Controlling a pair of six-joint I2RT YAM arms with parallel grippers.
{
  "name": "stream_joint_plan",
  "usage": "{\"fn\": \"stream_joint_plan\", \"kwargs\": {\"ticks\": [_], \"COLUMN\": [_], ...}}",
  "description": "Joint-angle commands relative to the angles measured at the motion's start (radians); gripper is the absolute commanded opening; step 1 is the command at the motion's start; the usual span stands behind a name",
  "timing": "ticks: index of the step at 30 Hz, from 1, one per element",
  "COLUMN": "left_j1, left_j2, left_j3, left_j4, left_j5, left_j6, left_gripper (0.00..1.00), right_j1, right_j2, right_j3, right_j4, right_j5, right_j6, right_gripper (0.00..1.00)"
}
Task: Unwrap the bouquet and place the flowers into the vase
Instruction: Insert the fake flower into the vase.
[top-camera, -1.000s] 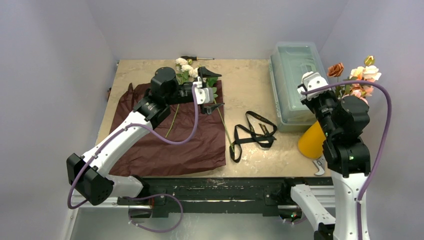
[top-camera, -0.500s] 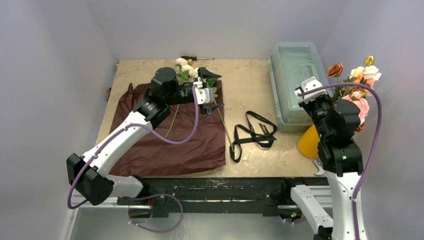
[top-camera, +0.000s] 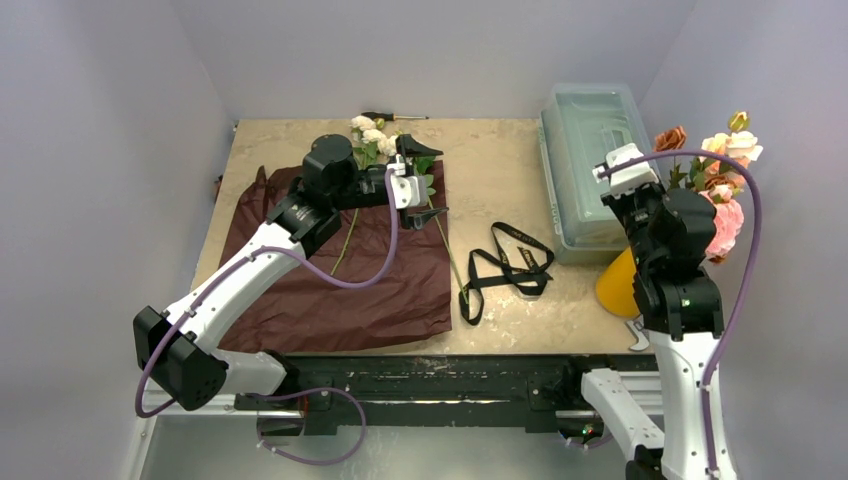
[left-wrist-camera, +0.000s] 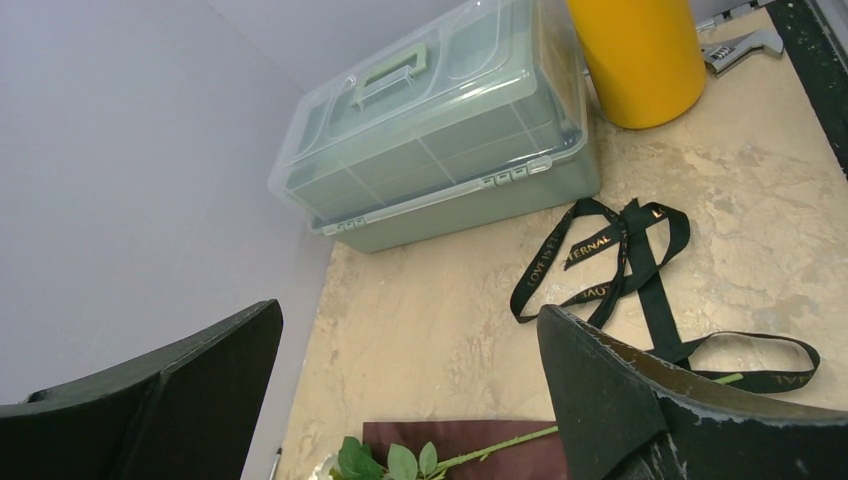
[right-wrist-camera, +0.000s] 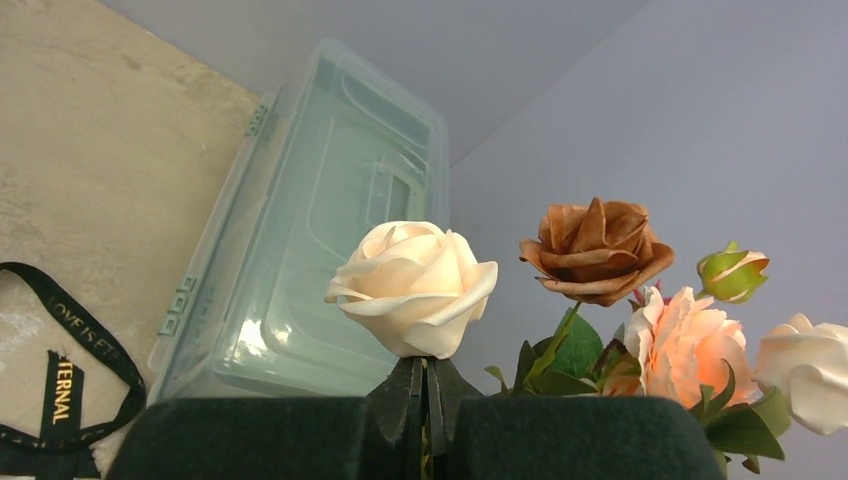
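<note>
The bouquet lies undone: its maroon paper is spread flat and the black ribbon lies loose to its right. A few flowers rest at the paper's far edge, and one green stem shows in the left wrist view. My left gripper hangs open above them, holding nothing. My right gripper is shut on the stem of a cream rose, just under its head. The yellow vase stands at the right, partly behind my right arm, with several roses in it.
A clear green plastic box with a handle sits at the back right, next to the vase. A screwdriver lies at the far edge. A wrench lies by the vase's foot.
My right arm has shifted slightly at the vase with the cream rose in its grip. The left arm has not moved.
</note>
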Motion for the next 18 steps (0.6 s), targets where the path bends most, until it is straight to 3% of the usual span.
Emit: {"fn": "stream_joint_plan", "kwargs": {"ticks": [1, 8, 18], "left_j1": [-0.006, -0.005, -0.006], "left_j2": [0.004, 0.007, 0.01], "left_j3": [0.014, 0.016, 0.013], "left_j4": [0.017, 0.024, 0.025], "left_j5": [0.002, -0.001, -0.004], "left_j6": [0.013, 0.008, 0.002], "left_gripper": [1.0, 1.0, 1.0], "right_j1": [-0.01, -0.013, -0.015], "right_j2": [0.043, 0.101, 0.151], "right_j3": [0.062, 0.123, 0.116], "right_j4": [-0.049, -0.178, -0.225], "right_j5": [0.047, 0.034, 0.118], "right_j6": [-0.042, -0.145, -0.193], "right_gripper": [0.0, 0.0, 0.0]}}
